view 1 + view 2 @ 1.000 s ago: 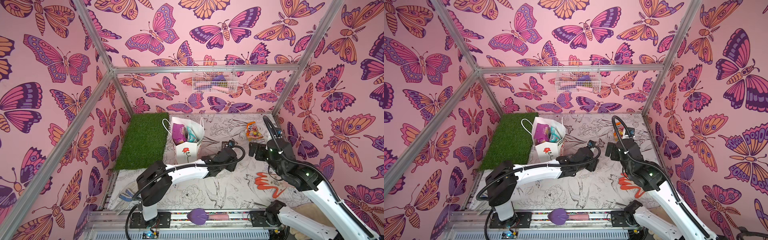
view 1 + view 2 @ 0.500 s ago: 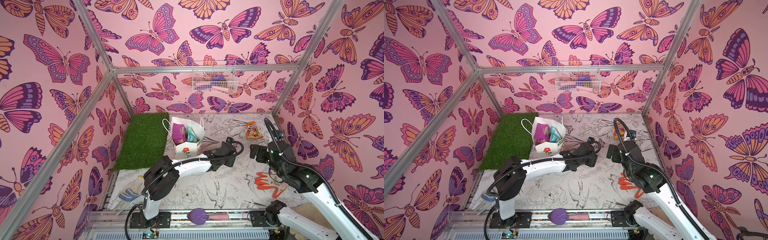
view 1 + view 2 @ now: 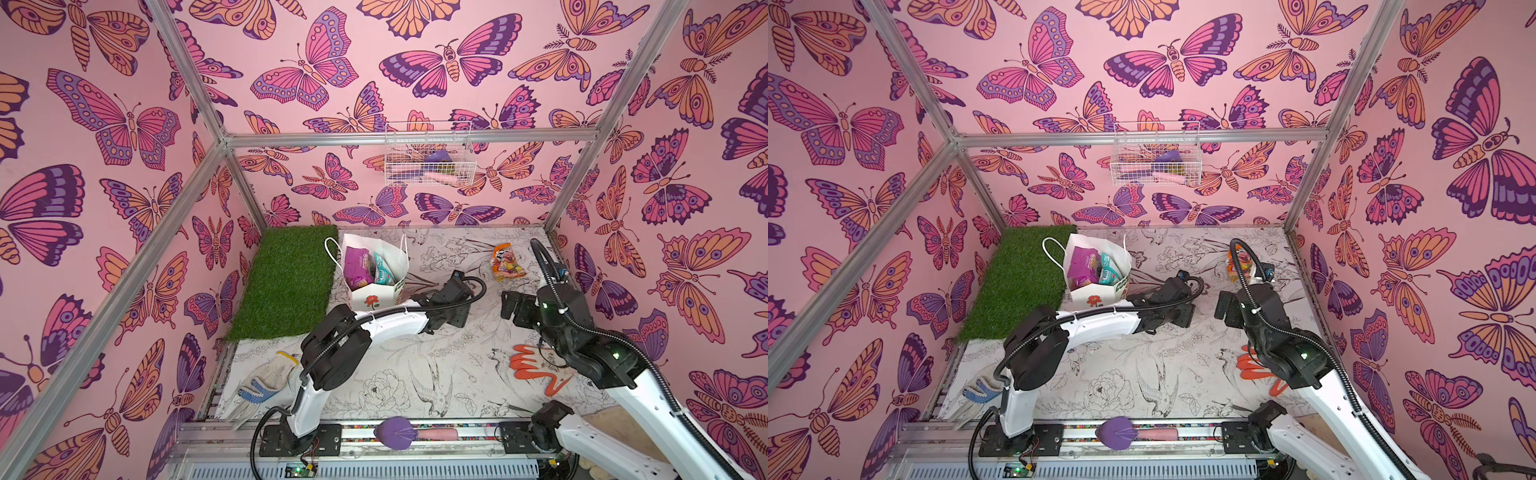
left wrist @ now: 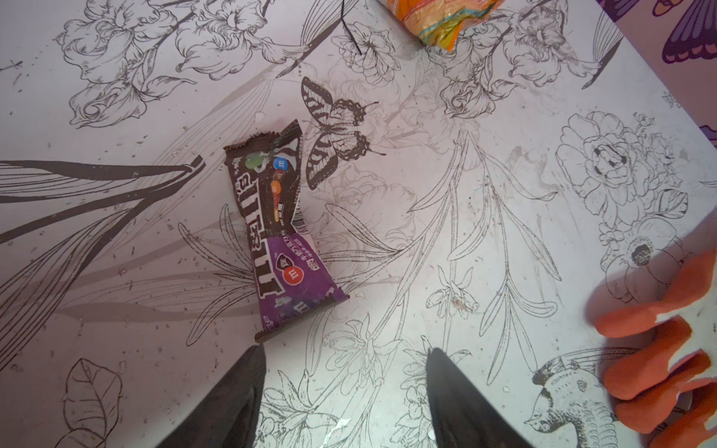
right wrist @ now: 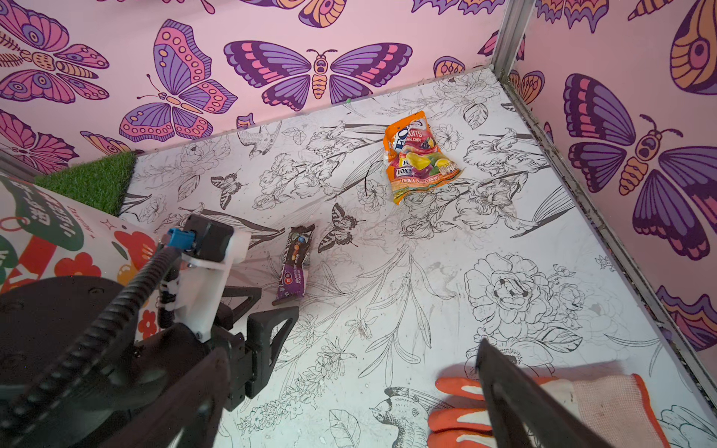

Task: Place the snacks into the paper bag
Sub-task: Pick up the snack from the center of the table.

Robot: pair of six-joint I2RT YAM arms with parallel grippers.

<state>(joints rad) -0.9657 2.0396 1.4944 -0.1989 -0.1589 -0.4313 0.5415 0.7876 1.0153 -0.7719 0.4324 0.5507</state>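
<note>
Left wrist view: the left gripper [image 4: 345,351] is seen with its two dark fingers spread apart and nothing held between them. The brown bar wrapper [image 4: 277,229] is found lying flat on the printed tabletop [image 4: 504,232] just ahead of those fingers. One end of it is close to a fingertip, and whether contact is made cannot be told.

In both top views the paper bag [image 3: 365,297] is shown standing upright with its mouth open. A purple grape bag [image 3: 356,266] and a teal packet [image 3: 380,266] are already lodged inside it. The grass mat [image 3: 286,282] is laid against one side of the paper bag, while the bar wrapper is placed near the opposite side. The orange packet [image 3: 505,264] is left well apart from the paper bag on that same side, beyond the bar wrapper.

The right gripper [image 3: 512,306] is held wide open and empty, farther from the paper bag than the left gripper. An orange glove [image 4: 659,360] is spread on the tabletop, farther still from the paper bag
</note>
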